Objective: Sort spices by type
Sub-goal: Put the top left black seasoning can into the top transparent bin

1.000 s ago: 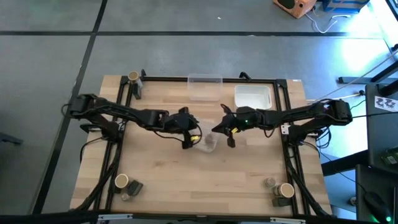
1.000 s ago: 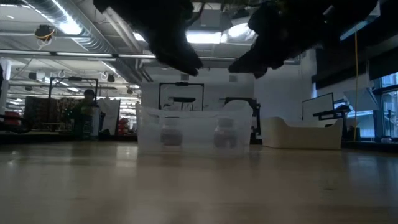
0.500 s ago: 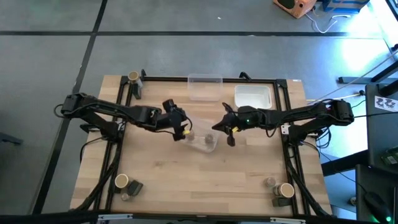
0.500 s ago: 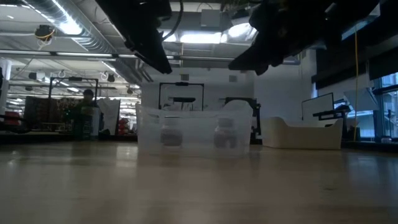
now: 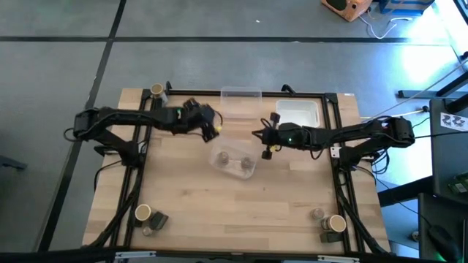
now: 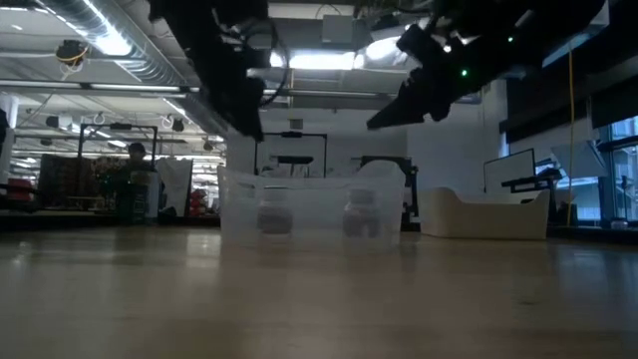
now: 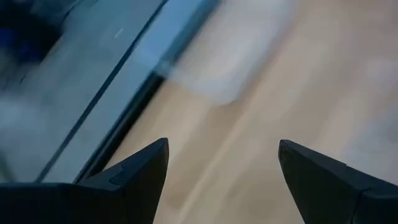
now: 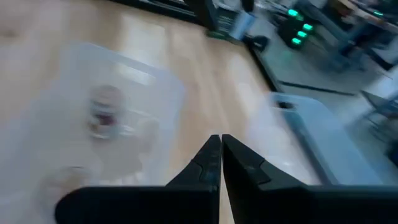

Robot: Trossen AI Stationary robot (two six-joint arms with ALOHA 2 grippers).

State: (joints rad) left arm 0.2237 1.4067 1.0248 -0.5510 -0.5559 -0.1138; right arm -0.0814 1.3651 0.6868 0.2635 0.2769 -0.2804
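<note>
Spices stand in several places on the pale wooden desk (image 5: 190, 197). Two small grey-brown round jars (image 5: 235, 158) sit inside a clear plastic bin (image 5: 234, 162) near the middle of the desk; from the low view they show as two dim shapes behind the cloudy bin wall. One round jar with a tan top (image 5: 156, 90) stands at the far left corner beside a dark boxy container (image 5: 161, 106). At the near left corner is another tan-topped jar (image 5: 142, 212), with a dark box (image 5: 159, 218) and a small grey jar (image 5: 148, 229) close to it. At the near right corner a tan-topped jar (image 5: 336, 222), a grey jar (image 5: 316, 215) and a dark box (image 5: 328, 236) form a similar group.

The left gripper (image 5: 212, 126) is above the desk a little left of its middle, just past the far left corner of the middle bin, with its arm stretched out from the left side. Its jaws are spread wide and hold nothing; the left wrist view shows only blurred wood between the two dark fingers (image 7: 134, 177).

The right gripper (image 5: 262, 139) hangs between the middle bin and a white rectangular tray (image 5: 297, 113), its arm reaching long and low from the right. Its jaws are pressed together with nothing between them.

A second clear bin (image 5: 240, 101) lies at the far edge, beside the white tray. Both bins look thin, smooth and see-through, with rounded corners.
</note>
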